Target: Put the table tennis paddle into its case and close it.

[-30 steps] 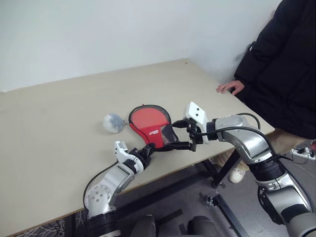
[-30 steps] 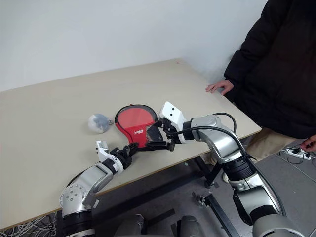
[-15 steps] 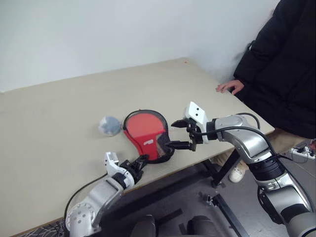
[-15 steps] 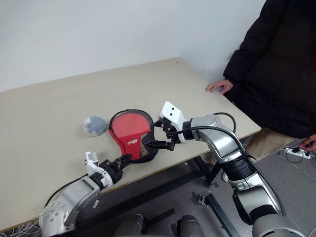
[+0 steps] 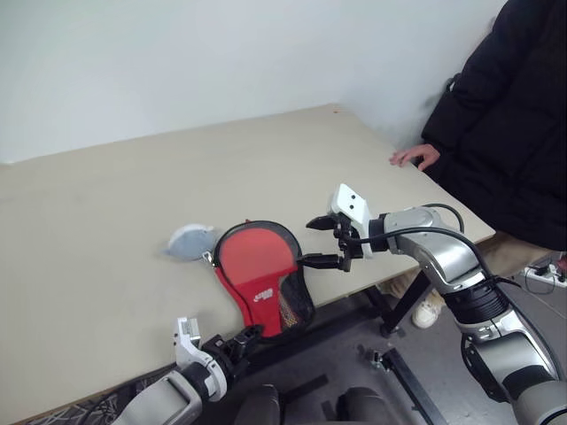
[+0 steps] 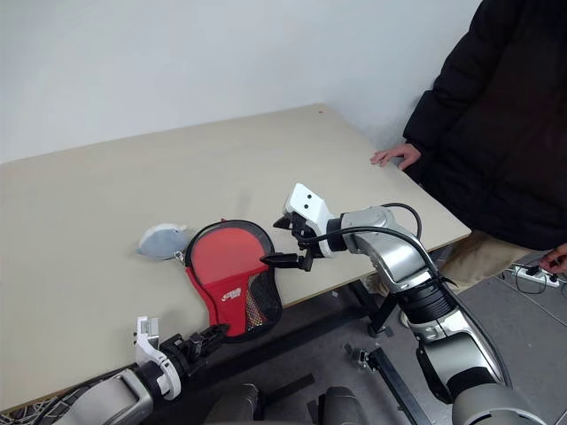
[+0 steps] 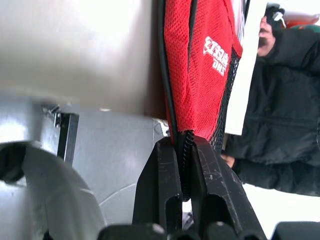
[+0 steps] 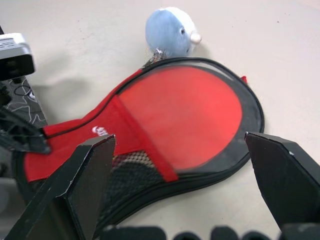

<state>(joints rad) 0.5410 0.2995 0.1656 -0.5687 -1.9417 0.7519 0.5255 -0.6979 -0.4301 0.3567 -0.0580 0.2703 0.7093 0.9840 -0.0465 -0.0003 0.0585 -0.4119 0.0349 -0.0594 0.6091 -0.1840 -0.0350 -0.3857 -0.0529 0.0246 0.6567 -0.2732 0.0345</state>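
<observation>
**Case pinched at its narrow end, right gripper standing open beside the neck**

While the left gripper [image 7: 181, 165] has moved out past the near table edge, its two black fingers are clamped on the black edging at the narrow handle end of the case [image 5: 261, 274]. That end overhangs the table [image 5: 106, 221]; the round end lies flat on the top. The case's long axis runs from the left gripper up and away across the table, with a small blue-grey plush toy [image 5: 189, 240] beside the round end's left rim.

The right gripper [image 5: 321, 241] hovers just beside the case's right flank, near where the round part narrows, fingers spread wide and holding nothing. It points across the case, roughly square to the long axis. The left gripper is on the case; the right is near but apart from it.

Condition of the goods: the table tennis paddle [image 8: 185, 117] sits inside, its red face showing through the mesh and filling the round end. A red fabric band with white lettering [image 7: 218, 52] crosses the neck. Black mesh lies slack and bulging along the lower right side in the head views. The handle cannot be made out. Whether the edge seam is zipped cannot be told; judged from the slack mesh, closing is probably unfinished.

A person in a black coat [image 5: 509, 115] stands at the far right corner, one hand [image 5: 415, 157] resting on the table.
</observation>
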